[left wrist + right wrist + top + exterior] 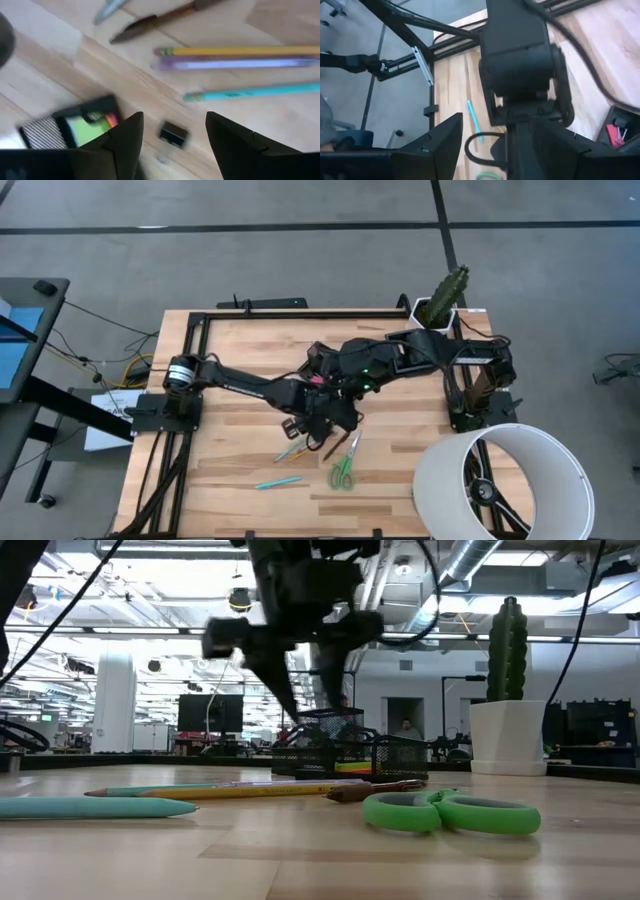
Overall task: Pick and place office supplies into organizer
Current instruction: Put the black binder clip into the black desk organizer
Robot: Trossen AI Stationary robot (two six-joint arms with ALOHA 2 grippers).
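Both arms meet over the middle of the wooden table [230,480]. The left gripper [172,137] hangs above the tabletop with its two dark fingers spread apart and nothing between them; a small black binder clip [173,134] lies on the wood directly below the gap. Just beyond the fingertips lie a yellow pencil [240,51], a purple pencil [235,63] touching it side by side, and a teal pencil [255,91] a little apart from those two, with a dark brown pen [155,20] farther off. Beside the left finger sits the black organizer [67,127], its low tray holding a lime-green sticky note pad [87,129] and a small pink-red block [111,120]. The right gripper [492,145] hovers close behind the left arm's wrist, its fingers wide apart and empty. From above, the green-handled scissors [343,470] lie on the near side of the grippers, and a separate teal pen [277,482] lies to their left, well apart from the other pencils. In the low view the scissors lie nearest the camera, and the organizer stands farther back under the arms. A white pot with a cactus [440,305] stands at the far right corner, and a large white cylinder [505,480] at the near right.
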